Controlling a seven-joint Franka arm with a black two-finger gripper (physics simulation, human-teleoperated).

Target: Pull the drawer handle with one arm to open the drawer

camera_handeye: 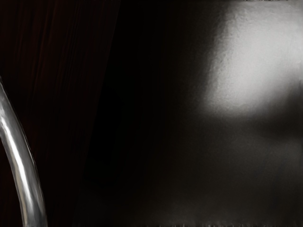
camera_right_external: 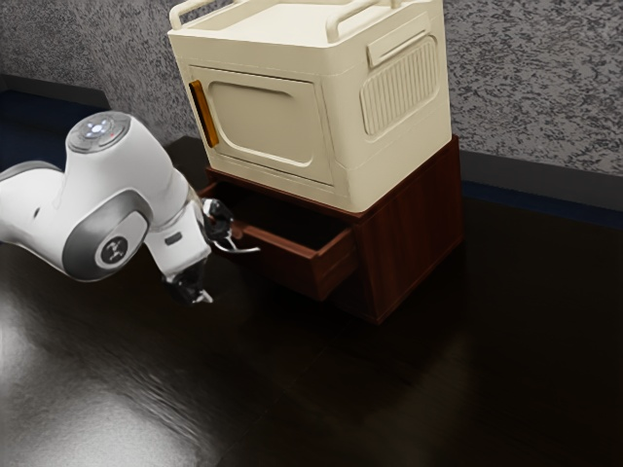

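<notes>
The drawer (camera_right_external: 282, 261) is part way out of the brown cabinet (camera_right_external: 409, 233), just under its front top edge, with the cream box (camera_right_external: 258, 122) sitting up above. Our gripper (camera_right_external: 200, 295) is near the shiny handle (camera_right_external: 245, 250) on the drawer's front, but we cannot tell if the jaws are open or shut, or if they have hold of it. The handle looks like hard, smooth metal, so we think it won't squash or bend, but it may be slippery. The drawer looks like wood, stiff and maybe a bit heavy, but it should slide. The best place to grab is the middle of the handle, with one jaw over it and one under. Then we should pull straight out, because a crooked pull could make the drawer stick. The drawer's front points away from the cabinet, toward the exterior view's lower left. Its long way runs side to side, along the cabinet's front edge. The handle is a curved bar, and it looks to run that same long way, bending out from the wood.
</notes>
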